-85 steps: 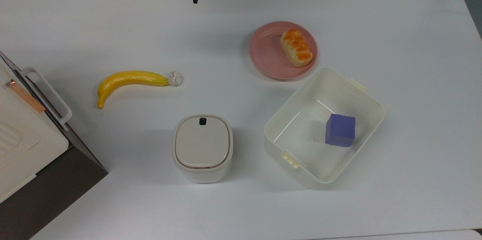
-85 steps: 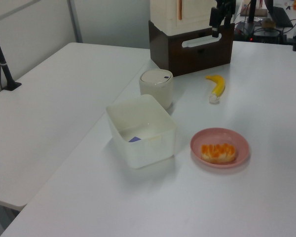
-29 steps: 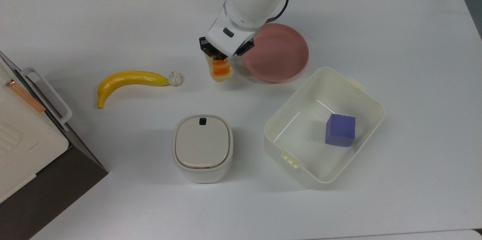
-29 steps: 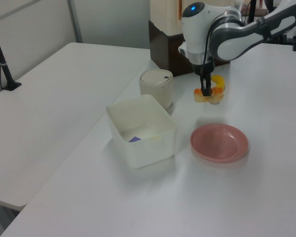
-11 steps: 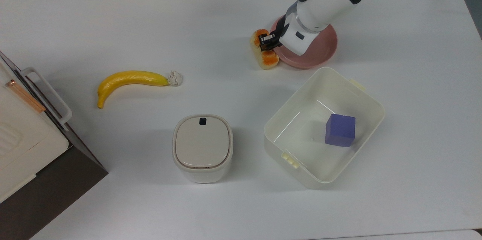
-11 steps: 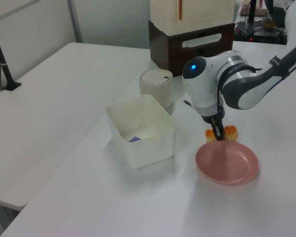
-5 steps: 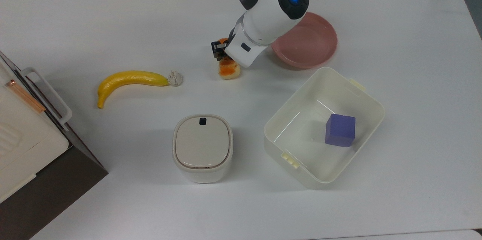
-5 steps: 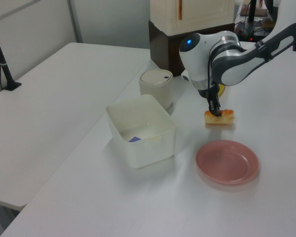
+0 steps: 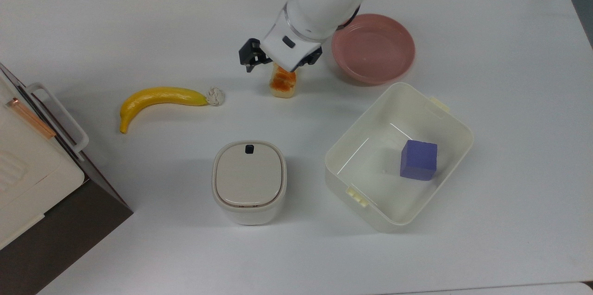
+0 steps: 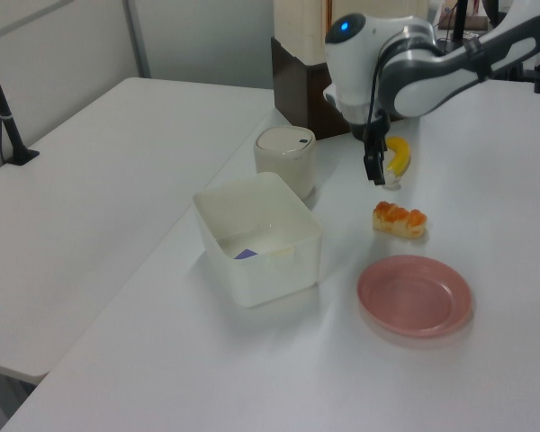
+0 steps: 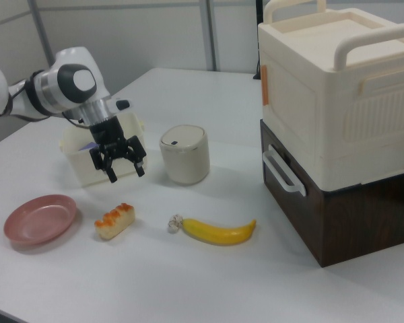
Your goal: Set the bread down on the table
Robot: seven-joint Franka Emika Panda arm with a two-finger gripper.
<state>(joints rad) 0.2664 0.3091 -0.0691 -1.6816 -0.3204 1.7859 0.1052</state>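
You have the white table (image 9: 486,31) carrying the bread (image 9: 283,83), which lies flat just beside the pink plate (image 9: 373,47). Also on it are the banana (image 9: 160,97), a lidded cream canister (image 9: 249,182), an open cream bin (image 9: 398,156) and a brown-and-cream box (image 11: 337,128).

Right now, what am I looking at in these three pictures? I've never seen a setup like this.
It is one white robot arm ending in a two-finger gripper, photographed by three fixed cameras: one from above, two from opposite sides. The gripper hangs open, holding nothing, above the bread, which lies on the white table beside an empty pink plate. Also on the table: a banana, a small lidded bin, an open cream tub with a purple block inside, and a large cream and brown box.
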